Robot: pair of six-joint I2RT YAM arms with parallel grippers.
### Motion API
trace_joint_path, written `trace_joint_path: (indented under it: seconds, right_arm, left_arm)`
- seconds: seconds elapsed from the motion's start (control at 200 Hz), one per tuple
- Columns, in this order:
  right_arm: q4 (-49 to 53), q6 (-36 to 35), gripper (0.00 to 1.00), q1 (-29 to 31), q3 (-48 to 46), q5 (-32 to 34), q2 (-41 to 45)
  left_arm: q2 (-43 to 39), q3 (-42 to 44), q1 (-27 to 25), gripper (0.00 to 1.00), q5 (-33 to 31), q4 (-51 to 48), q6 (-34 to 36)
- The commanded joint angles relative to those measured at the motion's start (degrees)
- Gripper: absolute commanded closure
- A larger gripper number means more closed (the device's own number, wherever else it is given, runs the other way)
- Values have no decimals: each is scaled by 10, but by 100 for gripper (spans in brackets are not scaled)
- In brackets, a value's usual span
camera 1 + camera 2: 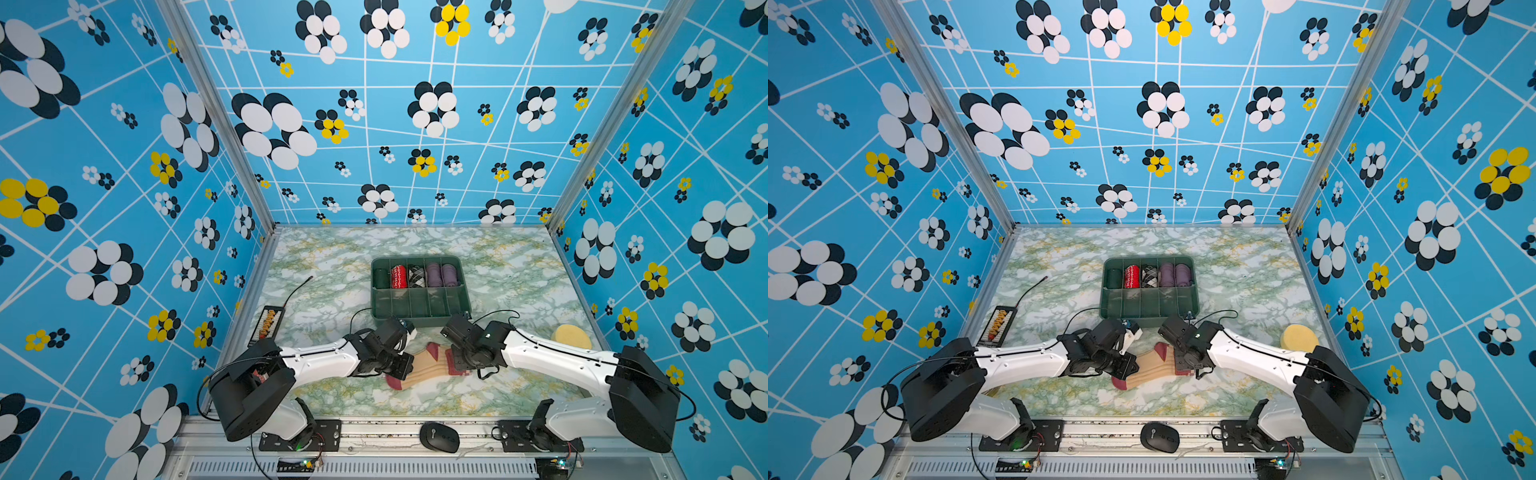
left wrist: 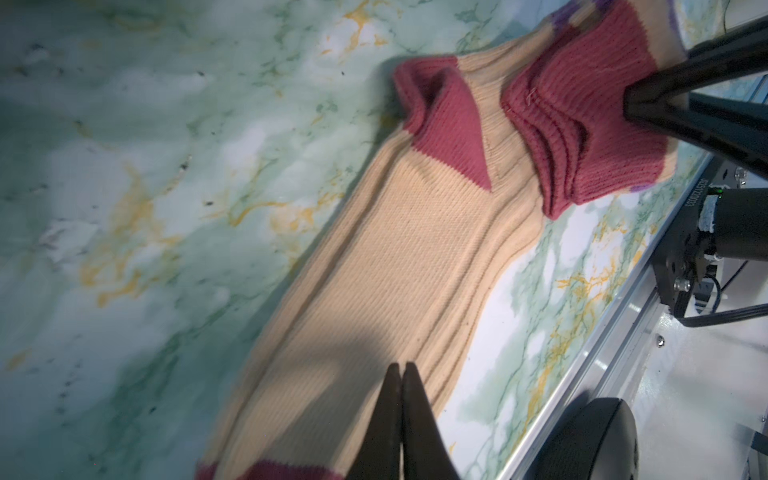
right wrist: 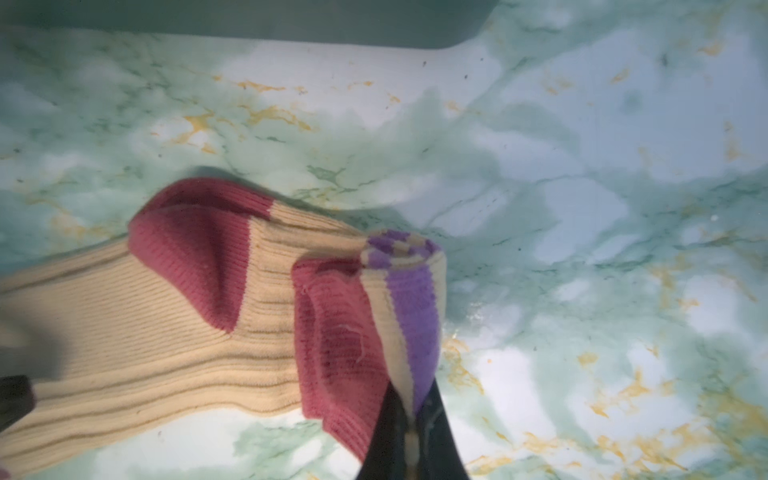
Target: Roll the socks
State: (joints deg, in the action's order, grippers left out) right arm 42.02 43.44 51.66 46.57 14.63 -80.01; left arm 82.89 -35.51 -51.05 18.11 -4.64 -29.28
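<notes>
tan, maroon and purple socks point(image 2: 415, 257), green marbled table point(image 2: 124, 208)

Closed in on three sides by blue walls point(image 1: 415, 70), printed with white lines and with flowers in black, white and yellow. Joined at the back corners by grey metal posts point(image 1: 222, 124). Below, a table point(image 1: 332, 257) in green and white marble pattern with yellow veins, evenly lit, a metal rail point(image 1: 374, 432) along the near edge.
</notes>
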Motion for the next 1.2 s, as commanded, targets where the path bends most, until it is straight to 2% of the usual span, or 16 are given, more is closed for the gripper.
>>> trace_joint_path:
  seconds: [0.0, 0.3, 0.745, 1.195]
  right_arm:
    - [67, -8, 100, 10, 30, 52, -22]
    - [118, -1, 100, 42, 94, 103, -93]
    - [153, 15, 100, 90, 175, 136, -199]
    - [177, 18, 100, 115, 215, 155, -233]
  left_arm:
    - [-18, 13, 7, 92, -5, 7, -3]
    - [-37, 31, 15, 92, -1, 12, -3]
    - [-97, 72, 35, 92, -2, 3, -6]
    - [-93, 109, 36, 92, 10, 45, -30]
